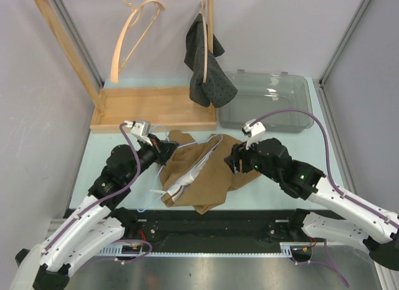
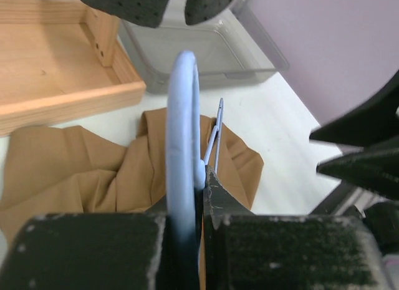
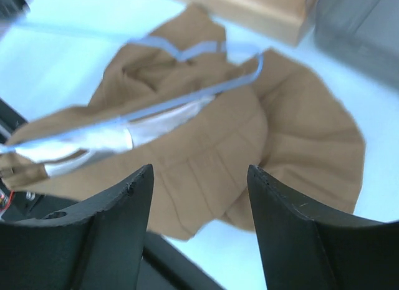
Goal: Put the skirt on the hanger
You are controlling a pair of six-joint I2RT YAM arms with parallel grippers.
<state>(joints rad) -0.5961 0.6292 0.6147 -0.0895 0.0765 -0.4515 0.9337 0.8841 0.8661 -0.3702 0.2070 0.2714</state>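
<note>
The skirt (image 1: 209, 178), a tan one, lay crumpled on the table (image 1: 280, 190) between the two arms, just in front of the wooden rack (image 1: 156, 109). A pale blue hanger (image 1: 193, 165) lay slanted across it, its hook toward the left arm, with no folds of cloth over or around the bar. The left gripper (image 1: 165, 149) was shut tight on the hook (image 2: 184, 134), which stood up between the pressed fingers (image 2: 280, 252) in the wrist view. The right gripper (image 3: 199, 178) hung well above the skirt's right half with its jaws wide apart and nothing between them; both fingers (image 3: 112, 227) were clear of the cloth as far as the wrist view showed. On the rack's rail hung a bare wooden hanger (image 1: 134, 28) and, to its right, a dark dotted garment (image 1: 206, 65). A clear bin (image 1: 274, 100) sat on the table just to the right of the rack.
</note>
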